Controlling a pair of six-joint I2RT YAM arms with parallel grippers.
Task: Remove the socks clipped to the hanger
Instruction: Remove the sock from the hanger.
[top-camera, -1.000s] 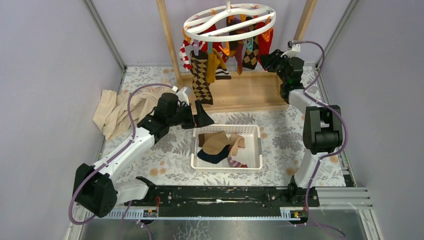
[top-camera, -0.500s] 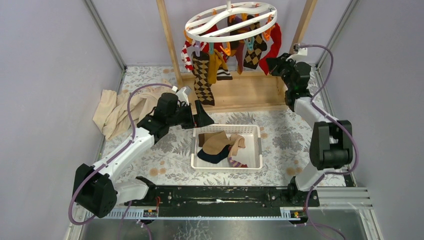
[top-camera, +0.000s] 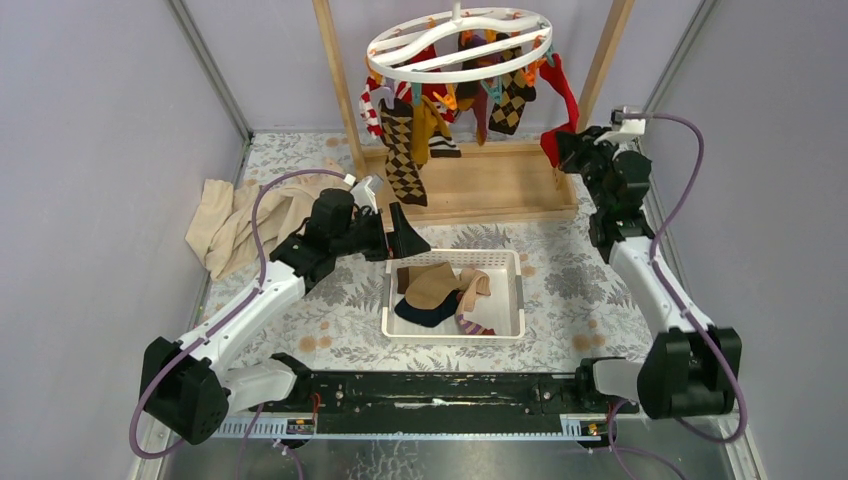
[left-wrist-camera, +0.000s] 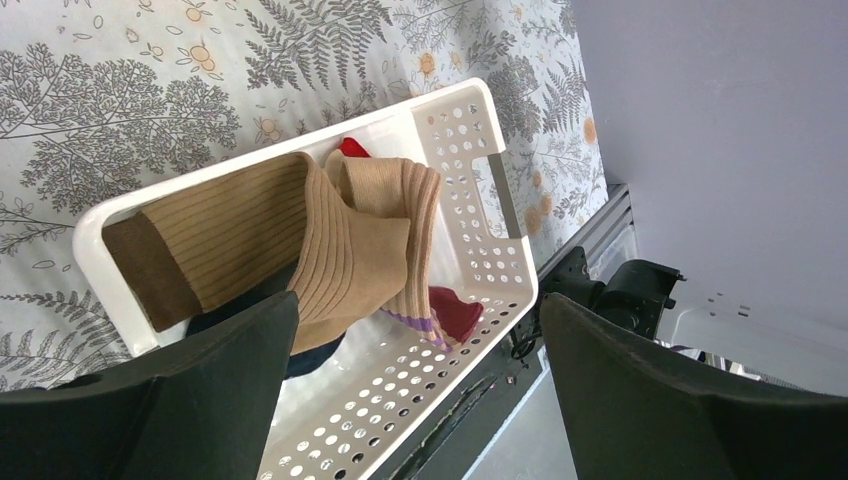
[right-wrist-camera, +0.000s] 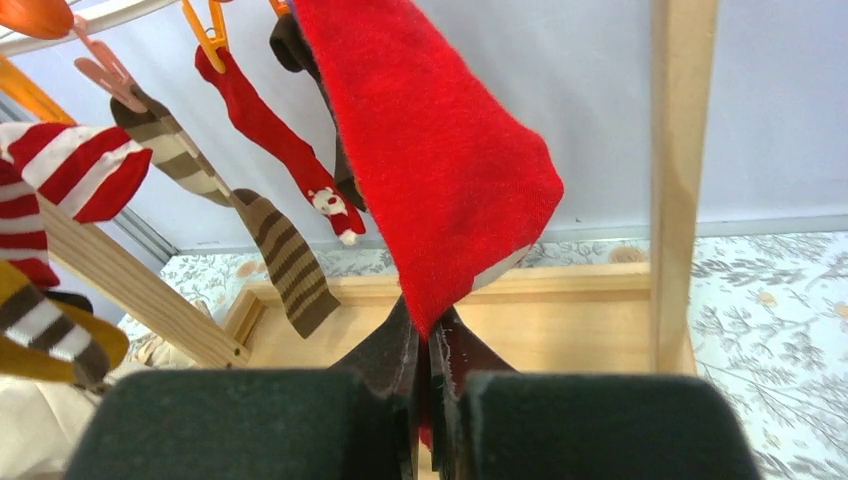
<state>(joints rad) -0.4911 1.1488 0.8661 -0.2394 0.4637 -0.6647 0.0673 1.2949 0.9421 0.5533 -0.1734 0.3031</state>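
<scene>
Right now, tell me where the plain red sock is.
Top view, right side: the red sock stretches from the hanger down to the right fingers, which pinch its lower end, beside the right wooden post.

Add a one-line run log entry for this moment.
step: sock removal | right gripper: shut on red sock, stretched down from hanger | left gripper: open, near basket

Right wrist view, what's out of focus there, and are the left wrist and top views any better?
Right wrist: the right gripper is a dark near blur, the red sock sharp. Left wrist: the left gripper soft-edged, the white basket crisp. Top external: even light, faint shadows, no glare.
</scene>
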